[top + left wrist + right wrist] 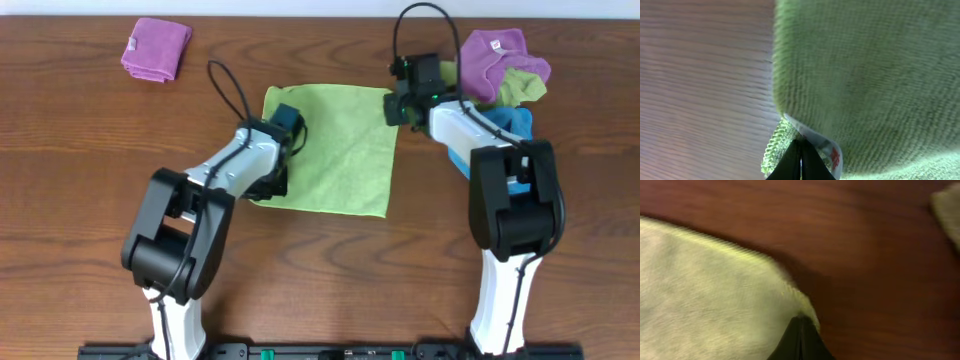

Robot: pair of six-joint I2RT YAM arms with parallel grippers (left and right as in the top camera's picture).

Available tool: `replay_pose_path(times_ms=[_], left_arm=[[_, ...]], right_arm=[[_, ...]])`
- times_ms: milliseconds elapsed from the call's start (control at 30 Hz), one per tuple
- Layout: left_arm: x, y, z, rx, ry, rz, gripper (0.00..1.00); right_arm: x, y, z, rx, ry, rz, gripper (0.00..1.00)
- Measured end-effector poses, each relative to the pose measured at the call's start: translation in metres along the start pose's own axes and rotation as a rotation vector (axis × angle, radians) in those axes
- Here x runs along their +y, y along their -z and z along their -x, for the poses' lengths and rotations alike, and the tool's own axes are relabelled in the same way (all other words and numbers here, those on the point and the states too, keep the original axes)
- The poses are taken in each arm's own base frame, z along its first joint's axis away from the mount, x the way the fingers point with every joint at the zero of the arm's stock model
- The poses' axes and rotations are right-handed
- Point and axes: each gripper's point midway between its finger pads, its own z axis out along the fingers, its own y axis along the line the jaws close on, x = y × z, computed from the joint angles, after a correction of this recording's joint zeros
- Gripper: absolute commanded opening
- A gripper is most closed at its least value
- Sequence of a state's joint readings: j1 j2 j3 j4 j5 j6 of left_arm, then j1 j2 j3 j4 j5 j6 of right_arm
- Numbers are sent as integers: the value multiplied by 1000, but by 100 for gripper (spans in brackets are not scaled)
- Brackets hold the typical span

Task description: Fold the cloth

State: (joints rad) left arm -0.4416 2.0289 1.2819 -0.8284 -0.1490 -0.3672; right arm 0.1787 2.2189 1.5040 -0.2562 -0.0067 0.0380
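Observation:
The cloth (pixel 340 150), a light lime-green terry square, lies spread in the middle of the wooden table. My left gripper (pixel 283 135) is over its left edge. In the left wrist view my left gripper (pixel 801 145) is shut, with the cloth's (pixel 865 65) stitched hem and small white tag (pixel 829 149) pinched at its tips. My right gripper (pixel 400 105) is at the far right corner. The right wrist view shows my right gripper (pixel 801 317) shut on that corner of the cloth (pixel 705 295). Both wrist views are blurred.
A folded purple cloth (pixel 155 48) lies at the far left. At the far right, behind my right arm, is a pile: a purple cloth (pixel 500 55), an olive-green cloth (pixel 525 88) and a bright blue cloth (pixel 515 125).

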Motion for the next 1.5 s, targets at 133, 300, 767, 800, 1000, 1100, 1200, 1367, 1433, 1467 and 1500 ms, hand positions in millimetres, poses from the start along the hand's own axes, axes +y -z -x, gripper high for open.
replay_pose_path(times_ms=[133,300,767,800,1000,1100,1200,1367,1433,1467,1500], left_arm=[[-4,1,-1,-9,-13,3,6],[-4,1,-1,-12,-11,1,6],[-21,16,-23,-5,3,-149,6],[-22,18,-26,-2,5,-156,6],[5,77,-20,-171,81,-137,6],[17,87,-22,-197,120,-104,6],[19,81,-21,-202,155,-104,6],[23,65,-25,-130,232,-194,6],[29,63,-17,-105,276,-287,9],[33,63,-12,-98,295,-343,14],[36,63,-8,-94,300,-383,23]], right_arm=[[-12,5,10,-6,-22,-12,1],[-4,12,8,45,-18,15,1],[19,213,51,35,4,97,2],[23,226,44,56,8,116,2],[47,312,-13,143,46,196,2],[44,330,-47,115,45,194,2],[52,314,-91,117,40,261,1],[74,251,-165,223,-47,465,1],[76,234,-183,256,-113,531,1],[76,229,-187,261,-143,552,15],[75,226,-187,263,-169,563,31]])
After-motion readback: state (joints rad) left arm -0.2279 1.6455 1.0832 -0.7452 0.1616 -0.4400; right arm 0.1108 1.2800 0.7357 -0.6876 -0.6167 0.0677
